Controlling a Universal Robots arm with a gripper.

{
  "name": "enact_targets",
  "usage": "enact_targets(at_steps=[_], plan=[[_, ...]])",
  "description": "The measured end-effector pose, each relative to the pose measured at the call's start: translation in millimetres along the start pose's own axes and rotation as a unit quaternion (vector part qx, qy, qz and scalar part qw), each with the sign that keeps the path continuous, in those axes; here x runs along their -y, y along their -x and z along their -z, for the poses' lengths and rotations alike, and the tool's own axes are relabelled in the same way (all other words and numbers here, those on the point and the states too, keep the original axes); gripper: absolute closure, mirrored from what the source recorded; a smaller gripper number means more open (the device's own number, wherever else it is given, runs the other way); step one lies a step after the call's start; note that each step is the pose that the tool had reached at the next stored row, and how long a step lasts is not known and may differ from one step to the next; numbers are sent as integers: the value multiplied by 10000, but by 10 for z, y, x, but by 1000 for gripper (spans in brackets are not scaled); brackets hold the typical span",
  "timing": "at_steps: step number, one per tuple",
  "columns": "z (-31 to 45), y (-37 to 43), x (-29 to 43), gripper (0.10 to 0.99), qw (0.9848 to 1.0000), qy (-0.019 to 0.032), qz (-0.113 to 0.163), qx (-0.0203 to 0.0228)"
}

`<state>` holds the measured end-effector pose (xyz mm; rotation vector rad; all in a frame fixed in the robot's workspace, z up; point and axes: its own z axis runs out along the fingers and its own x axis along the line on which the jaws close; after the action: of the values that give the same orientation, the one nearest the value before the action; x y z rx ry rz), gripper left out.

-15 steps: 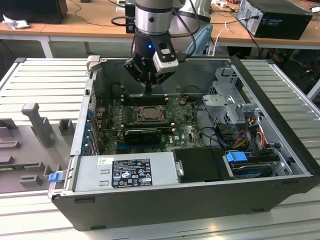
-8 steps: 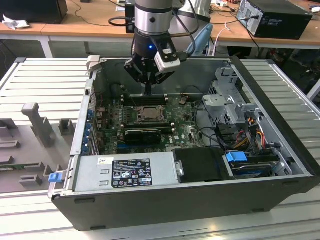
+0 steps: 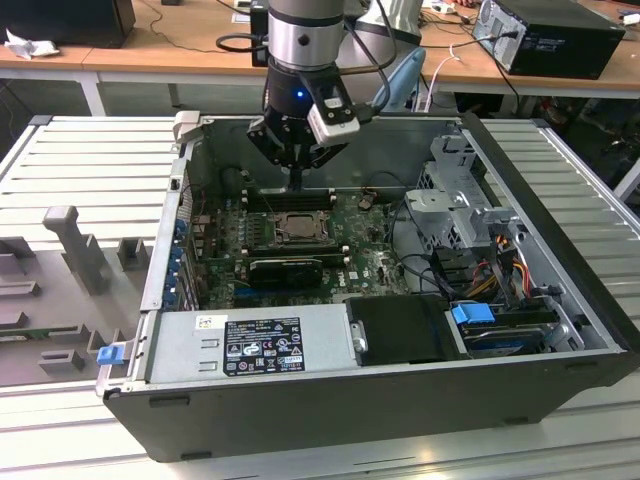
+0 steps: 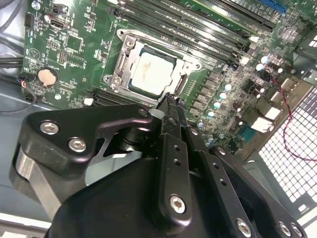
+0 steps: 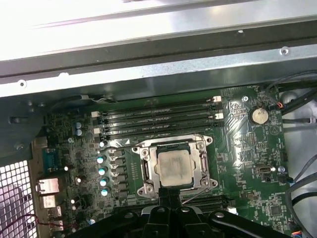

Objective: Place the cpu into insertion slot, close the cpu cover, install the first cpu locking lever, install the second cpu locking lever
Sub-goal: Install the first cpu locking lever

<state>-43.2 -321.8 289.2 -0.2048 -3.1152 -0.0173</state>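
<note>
The cpu lies flat in the insertion slot on the green board inside the open case. The silver cpu cover lies flat around the chip, which shows through its window. Whether the levers are latched I cannot tell. My gripper hangs above the board, its black fingers pressed together and holding nothing. Its tips hover close to one edge of the slot without touching it.
Long black memory slots run beside the socket. A long black card sits in front of it, then the power supply. A drive cage and cables are at the exterior view's right. Case walls ring the board.
</note>
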Motion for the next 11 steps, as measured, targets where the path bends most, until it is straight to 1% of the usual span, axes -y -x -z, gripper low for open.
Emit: enact_targets(at_steps=[1,2,3,5,6,7,9,10,11], plan=[[-1,-1,0,980,10000,24,3,-3],[-2,-1,0,980,9999,104,11,-14],[-3,-7,1,980,9999,139,15,-18],[-4,-54,7,980,9999,159,20,-18],[-7,-115,15,980,9999,170,20,-16],[-12,-146,19,980,9998,173,22,-14],[-28,-176,23,980,9998,174,54,-10],[-34,-183,24,980,9998,175,69,1],[-44,-210,29,980,9998,188,84,55]])
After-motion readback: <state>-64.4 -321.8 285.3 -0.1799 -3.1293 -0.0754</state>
